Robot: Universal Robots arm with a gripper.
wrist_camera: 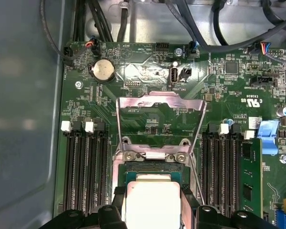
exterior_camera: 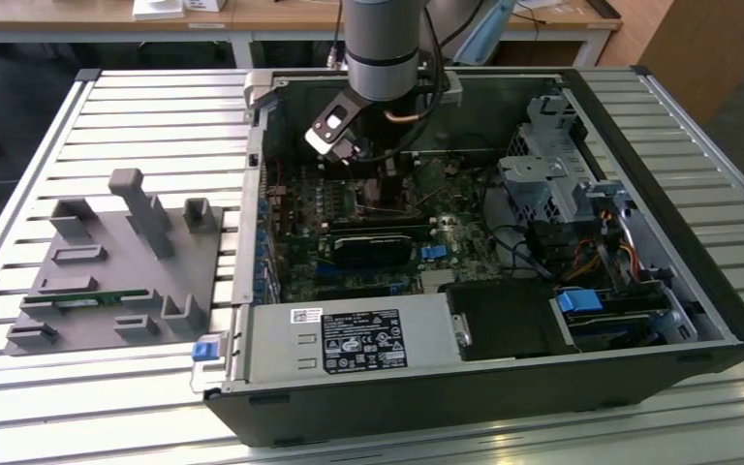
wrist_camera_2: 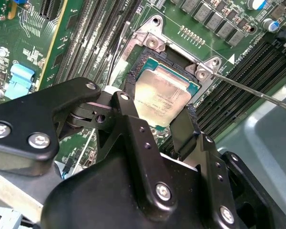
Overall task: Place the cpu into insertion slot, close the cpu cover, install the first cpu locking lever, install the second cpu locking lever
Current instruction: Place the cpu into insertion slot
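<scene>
My gripper (exterior_camera: 369,172) reaches down into the open computer case over the green circuit board. In both wrist views its black fingers (wrist_camera_2: 131,90) flank the cpu (wrist_camera_2: 161,95), a flat silver-grey square, and press on two opposite edges. The cpu (wrist_camera: 152,202) sits at the insertion slot (wrist_camera: 152,166), level with its pale metal rim (wrist_camera_2: 152,43); I cannot tell whether it is fully seated. The cpu cover (wrist_camera: 157,101), a silvery frame with a large window, stands swung up and open beyond the slot. A thin wire lever (wrist_camera_2: 257,93) sticks out free beside the socket.
Long black memory slots (wrist_camera: 83,171) run on both sides of the socket, one holding a green module (wrist_camera: 250,176). A coin battery (wrist_camera: 104,70) and cables lie beyond the cover. A grey fixture (exterior_camera: 113,262) stands on the slatted table at the exterior view's left.
</scene>
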